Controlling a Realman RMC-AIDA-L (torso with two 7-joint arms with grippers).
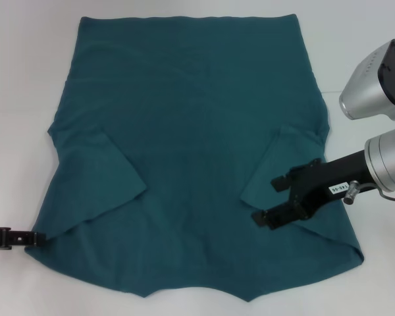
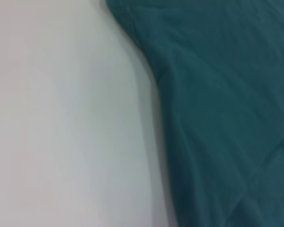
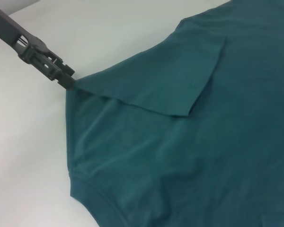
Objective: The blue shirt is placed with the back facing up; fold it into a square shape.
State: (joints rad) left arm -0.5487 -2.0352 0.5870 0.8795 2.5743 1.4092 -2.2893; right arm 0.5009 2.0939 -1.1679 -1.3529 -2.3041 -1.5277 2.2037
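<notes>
The blue shirt is lying spread on the white table, plain back up, both sleeves folded inward onto the body. The right gripper is hovering over the folded right sleeve with fingers parted, grasping nothing. The left gripper is sitting at the shirt's left shoulder corner; the right wrist view is showing it touching that fabric edge, while the left wrist view is offering only cloth beside bare tabletop.
</notes>
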